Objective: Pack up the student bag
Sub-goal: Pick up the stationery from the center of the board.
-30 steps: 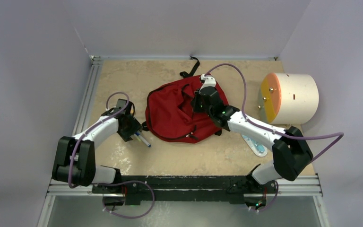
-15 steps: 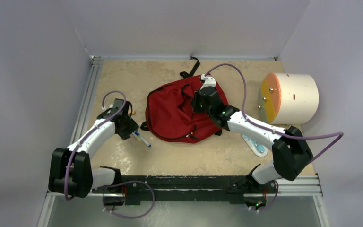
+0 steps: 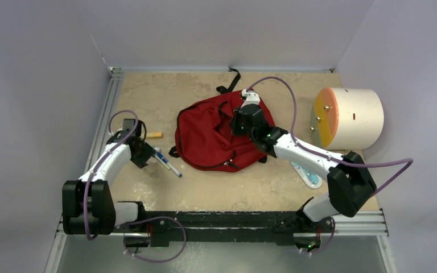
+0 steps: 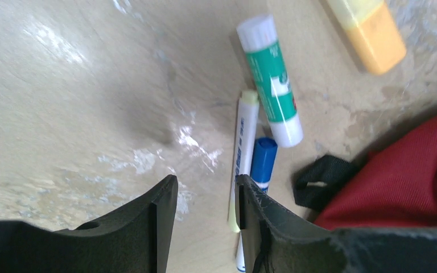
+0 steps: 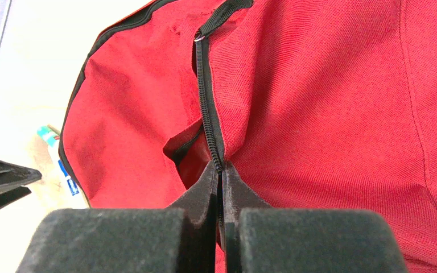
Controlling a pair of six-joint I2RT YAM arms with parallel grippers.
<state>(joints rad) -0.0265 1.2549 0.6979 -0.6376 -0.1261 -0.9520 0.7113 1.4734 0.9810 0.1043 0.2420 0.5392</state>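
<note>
1. Left wrist view: left pincer (image 4: pixel 205 185) is half-open and empty; markers (image 4: pixel 244 142) lie just ahead-right, long axis pointing away from it.
2. The student bag (image 4: pixel 409 170) lies beyond them, right; right pincer (image 5: pixel 219 170) pinches its zipper (image 5: pixel 207 102).

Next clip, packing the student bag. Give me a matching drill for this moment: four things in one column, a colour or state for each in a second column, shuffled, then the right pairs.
Things:
1. glue stick
2. highlighter
3. right claw
4. left claw

Colour or state:
A. pinched shut on the zipper edge of the student bag
B. yellow and orange
C. jaws apart over the table, holding nothing
D. green label, white cap

Pairs: 1-D, 2-B, 3-A, 4-C
</note>
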